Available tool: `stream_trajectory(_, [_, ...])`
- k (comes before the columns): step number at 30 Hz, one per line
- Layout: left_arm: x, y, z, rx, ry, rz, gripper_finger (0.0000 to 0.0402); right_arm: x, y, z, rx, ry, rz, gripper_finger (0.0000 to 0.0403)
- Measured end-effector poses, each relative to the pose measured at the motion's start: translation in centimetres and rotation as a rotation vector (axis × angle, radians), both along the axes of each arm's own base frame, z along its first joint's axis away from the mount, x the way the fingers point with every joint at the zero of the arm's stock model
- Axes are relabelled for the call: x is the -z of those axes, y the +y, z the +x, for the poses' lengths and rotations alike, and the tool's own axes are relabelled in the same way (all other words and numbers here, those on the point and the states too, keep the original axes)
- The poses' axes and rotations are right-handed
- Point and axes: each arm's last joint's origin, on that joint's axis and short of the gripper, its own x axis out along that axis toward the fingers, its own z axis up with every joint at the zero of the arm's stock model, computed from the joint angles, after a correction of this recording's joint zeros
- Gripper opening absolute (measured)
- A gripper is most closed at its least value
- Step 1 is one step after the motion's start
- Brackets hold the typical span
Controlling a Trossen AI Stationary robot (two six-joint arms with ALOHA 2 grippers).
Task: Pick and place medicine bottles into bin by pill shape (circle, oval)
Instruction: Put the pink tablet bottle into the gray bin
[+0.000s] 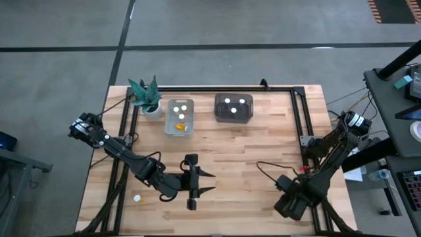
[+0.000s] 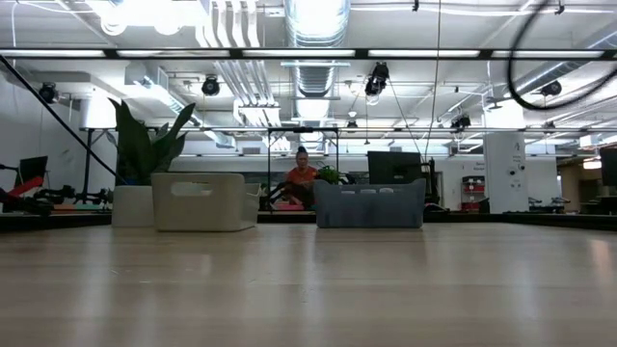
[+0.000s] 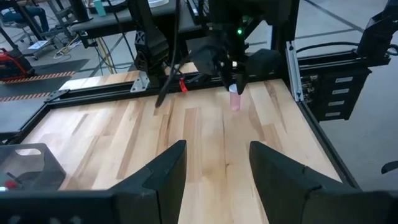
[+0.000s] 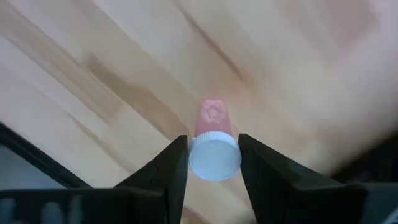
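Wooden table (image 1: 230,151): right gripper (image 4: 213,158) grasps a bottle (image 4: 214,155) by its cap; next, lift it toward the middle of the table; left gripper (image 3: 214,171) waits released

High overhead; low table-level; wrists forward; both share table (image 1: 230,151).

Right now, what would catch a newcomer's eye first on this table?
The right gripper at the table's near right corner, fingers on either side of a white-capped medicine bottle. Then the clear bin and dark bin at the far edge, white caps inside, beside a potted plant.
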Motion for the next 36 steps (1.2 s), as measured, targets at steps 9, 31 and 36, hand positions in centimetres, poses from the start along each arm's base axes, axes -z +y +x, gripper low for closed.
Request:
stream_trajectory(9, [0.4, 0.2, 0.4, -0.013, 0.01, 0.005, 0.016, -1.9, -2.6, 3.8, -0.157, -0.247, -0.138, 0.0115])
stream_trajectory(31, [4.3, 3.4, 1.0, -0.091, 0.065, -0.124, 0.016, -5.3, -6.5, 13.3, -0.592, -0.904, -0.329, 0.0117])
stream_trajectory(36, [5.0, 4.4, 1.3, -0.041, 0.031, -0.174, 0.016, -5.5, -7.5, 13.9, -0.604, -0.914, -0.37, 0.0117])
